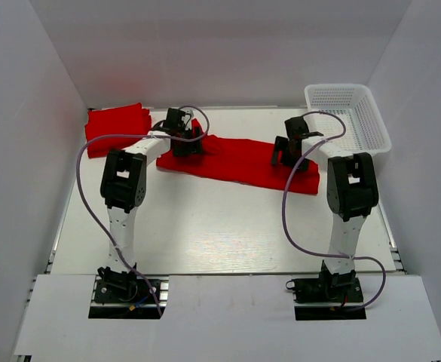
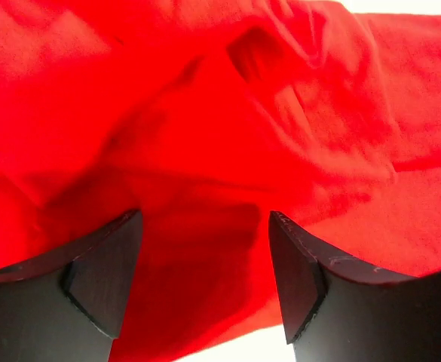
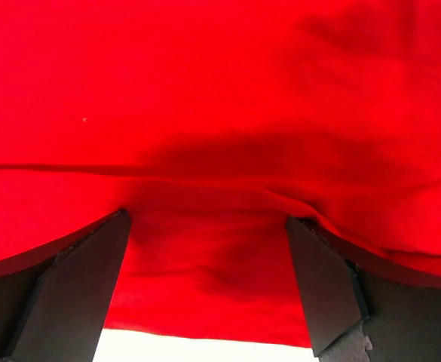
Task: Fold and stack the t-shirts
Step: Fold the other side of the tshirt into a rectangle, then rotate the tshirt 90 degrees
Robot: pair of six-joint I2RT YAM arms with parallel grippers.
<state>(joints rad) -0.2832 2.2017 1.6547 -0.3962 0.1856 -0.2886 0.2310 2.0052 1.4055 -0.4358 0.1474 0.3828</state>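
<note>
1. Count of items: two arms, two grippers, two red cloth items, one basket and two purple cables are showing on one white table [image 1: 220, 226].
2. At the far left corner, a folded red t-shirt pile [image 1: 117, 128] is lying flat on the table. I cannot tell whether it is holding one shirt or several.
3. The left arm [image 1: 124, 181] is reaching toward the far side, and its purple cable [image 1: 84, 196] is looping from the base up to the wrist.
4. The left gripper [image 1: 182, 145] is pressing down on the left end of the long red t-shirt [image 1: 239, 161]. In the left wrist view its fingers [image 2: 107, 271] are standing wide apart, with rumpled red cloth lying between them and ahead of them; they are not clamping it.
5. The long red t-shirt is lying as a narrow band across the far middle of the table, slanting from the left gripper toward the right gripper, near the folded pile.
6. The right gripper [image 1: 288, 154] is resting on the right end of that band. In the right wrist view its fingers [image 3: 77, 286] are spread wide, with smooth red cloth filling the gap and lying ahead of both, but not being pinched.
7. The right arm [image 1: 351, 188] is carrying the second purple cable [image 1: 288, 219].
8. At the far right corner, one white mesh basket [image 1: 375, 124] is sitting just beside the shirt's right end.
</note>
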